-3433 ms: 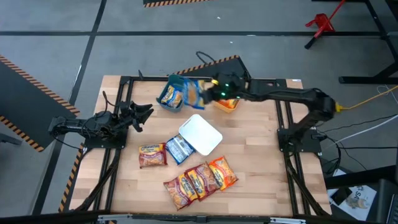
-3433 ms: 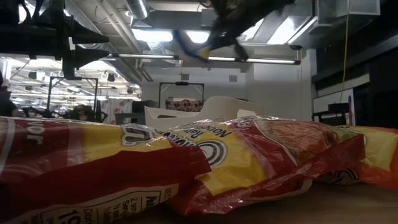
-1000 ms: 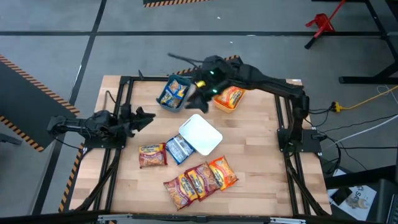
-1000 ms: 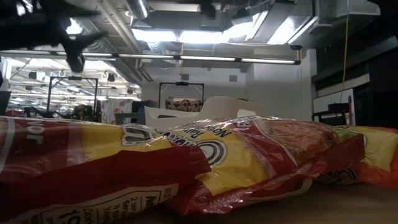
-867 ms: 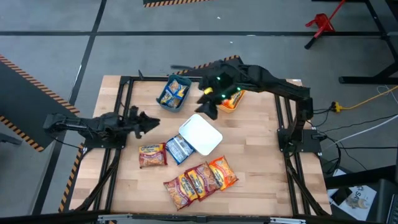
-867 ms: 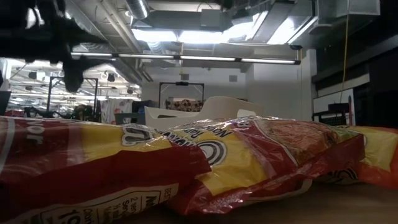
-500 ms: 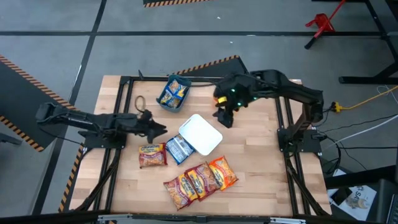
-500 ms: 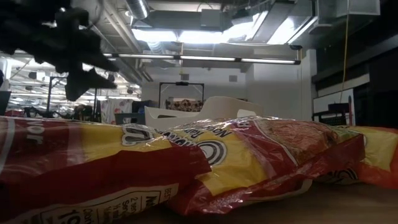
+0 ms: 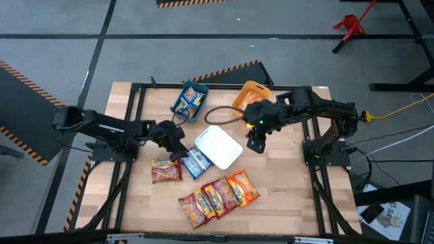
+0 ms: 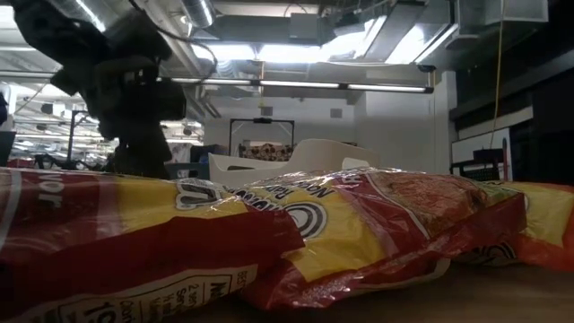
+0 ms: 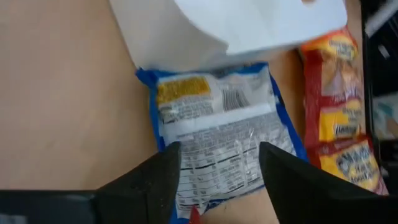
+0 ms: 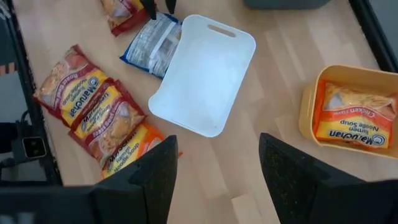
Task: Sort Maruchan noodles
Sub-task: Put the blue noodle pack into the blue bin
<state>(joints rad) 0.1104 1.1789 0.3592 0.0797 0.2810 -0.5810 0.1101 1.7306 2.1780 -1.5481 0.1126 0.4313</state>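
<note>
A blue Maruchan packet lies flat on the table, printed back up, against the white bin. My left gripper hangs open just over its far left end, one finger toward each long side; whether it touches, I cannot tell. My right gripper is open and holds nothing, above the table to the right of the white bin. A dark red packet lies left of the blue one. Several red and orange packets lie in a row near the front.
The teal bin at the back holds blue packets. The orange bin at the back right holds an orange packet. A dark cable loop lies behind the white bin. Bare wood shows right of the white bin.
My left gripper has swung toward the table's right edge and gone down to the blue packet beside the white bin. My right gripper has left the teal bin and moved toward the right and near edges, past the orange bin. The blue packet that my right gripper held has gone into the teal bin.
</note>
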